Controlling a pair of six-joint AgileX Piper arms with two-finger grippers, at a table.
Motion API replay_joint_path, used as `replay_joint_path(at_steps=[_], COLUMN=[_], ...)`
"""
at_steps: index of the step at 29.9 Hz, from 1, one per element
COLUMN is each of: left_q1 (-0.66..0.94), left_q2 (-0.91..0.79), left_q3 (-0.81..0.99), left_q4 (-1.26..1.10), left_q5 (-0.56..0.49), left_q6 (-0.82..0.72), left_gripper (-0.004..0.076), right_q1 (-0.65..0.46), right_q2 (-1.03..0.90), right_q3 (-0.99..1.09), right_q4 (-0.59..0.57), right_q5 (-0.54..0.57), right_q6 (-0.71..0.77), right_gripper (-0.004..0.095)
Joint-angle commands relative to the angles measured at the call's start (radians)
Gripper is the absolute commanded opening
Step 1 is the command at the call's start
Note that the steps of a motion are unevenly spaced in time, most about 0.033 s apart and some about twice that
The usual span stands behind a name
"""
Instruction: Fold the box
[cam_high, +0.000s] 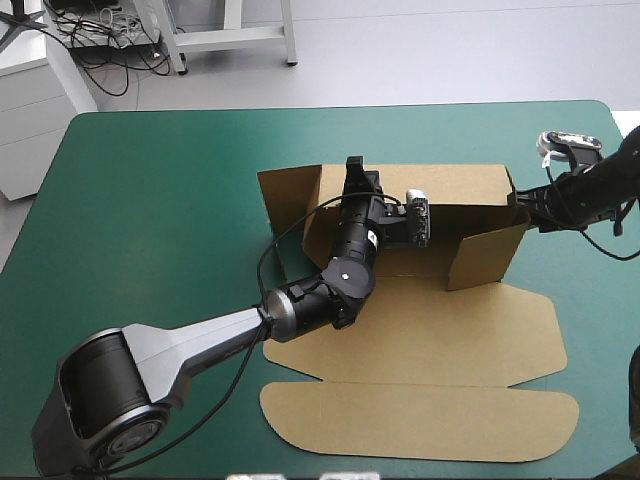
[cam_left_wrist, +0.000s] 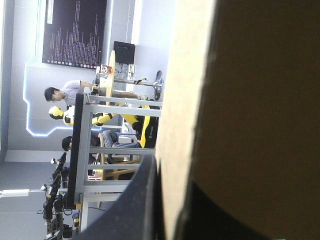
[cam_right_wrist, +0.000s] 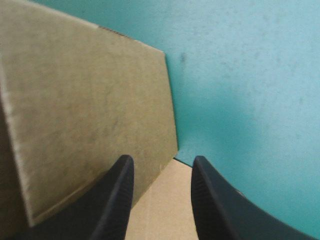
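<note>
The brown box (cam_high: 440, 340) lies in the middle of the table. Its back wall (cam_high: 455, 185) and right side wall (cam_high: 490, 255) stand raised, and the lid lies flat toward the near edge. My left gripper (cam_high: 355, 172) is at the top edge of the back wall near its left end. In the left wrist view the left gripper (cam_left_wrist: 172, 200) is shut on the box, one black finger (cam_left_wrist: 147, 195) on each face. My right gripper (cam_high: 520, 203) is part shut at the box's far right corner. In the right wrist view the right gripper (cam_right_wrist: 161, 162) has the side wall (cam_right_wrist: 90, 110) beside one finger.
A side flap (cam_high: 285, 195) stands out at the box's left end. The teal-green cover (cam_high: 150, 200) surrounds the box, with a narrow strip between the box and the table's right edge (cam_high: 625, 300). My left arm reaches across the lid's left part.
</note>
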Motion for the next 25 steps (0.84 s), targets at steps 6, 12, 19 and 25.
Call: replay_joint_path(at_steps=[6, 12, 19, 25], left_q1=[0.001, 0.001, 0.001, 0.001], left_q2=[-0.047, -0.047, -0.047, -0.047], left_q3=[-0.024, -0.024, -0.024, -0.024], left_q4=[-0.002, -0.002, -0.002, -0.005], left_q5=[0.029, 0.029, 0.025, 0.025], left_q6=[-0.038, -0.038, -0.038, -0.038], left_gripper=[-0.0010, -0.0010, -0.0010, -0.0010], right_q1=[-0.002, 0.000, 0.000, 0.000], right_q2=[-0.114, -0.148, -0.175, -0.166], right_q3=[0.050, 0.124, 0.203, 0.203], right_q4=[0.122, 0.136, 0.262, 0.279], right_q5=[0.019, 0.019, -0.078, -0.115], right_q6=[-0.137, -0.171, -0.351, -0.527], right_gripper=[0.0349, 0.0349, 0.0350, 0.0349])
